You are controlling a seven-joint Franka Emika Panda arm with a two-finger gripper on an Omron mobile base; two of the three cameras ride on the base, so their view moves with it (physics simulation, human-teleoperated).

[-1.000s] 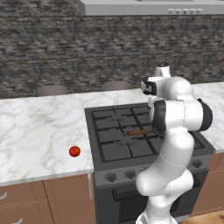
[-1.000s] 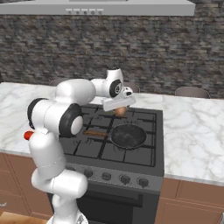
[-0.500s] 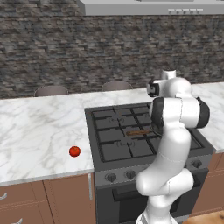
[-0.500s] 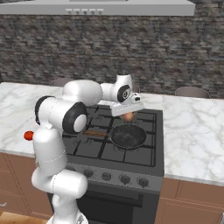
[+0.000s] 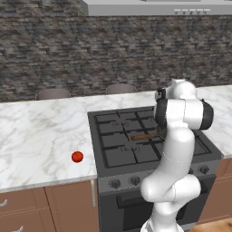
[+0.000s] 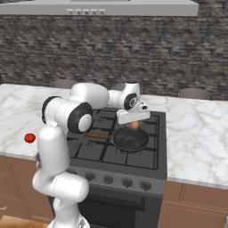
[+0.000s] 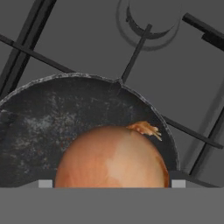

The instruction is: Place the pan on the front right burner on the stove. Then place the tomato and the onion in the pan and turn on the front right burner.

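Gripper (image 6: 134,125) clamps onion (image 7: 112,156) over pan (image 6: 130,139) on stove (image 6: 151,156); tomato (image 5: 77,157) far off on counter (image 5: 41,136)

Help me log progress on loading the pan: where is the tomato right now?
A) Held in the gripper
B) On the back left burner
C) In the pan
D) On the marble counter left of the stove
D: the tomato sits on the counter left of the stove, while the gripper holds the onion over the pan.
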